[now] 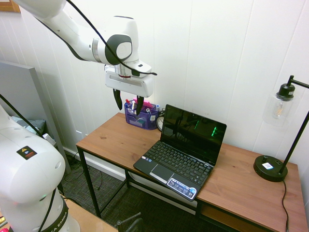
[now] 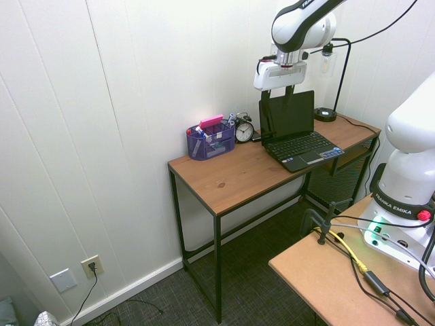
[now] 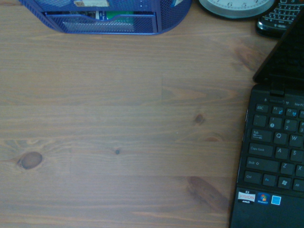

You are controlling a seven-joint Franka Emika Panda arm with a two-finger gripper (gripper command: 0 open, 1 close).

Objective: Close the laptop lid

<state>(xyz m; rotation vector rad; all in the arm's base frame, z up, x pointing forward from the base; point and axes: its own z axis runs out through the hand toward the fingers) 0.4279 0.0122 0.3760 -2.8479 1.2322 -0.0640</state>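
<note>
In the first exterior view the gripper (image 1: 128,102) hangs in the upper middle of the frame, pointing straight down, its two dark fingers (image 1: 117,99) spread apart and holding nothing. The laptop lid (image 1: 193,133) stands raised, tilted slightly back, right of centre and lower than the gripper, well apart from it. The laptop sits on the wooden desk (image 1: 118,139). Behind the fingers a blue mesh organizer (image 1: 141,116) stands near the wall. At the far right stands a black lamp (image 1: 278,135).
</note>
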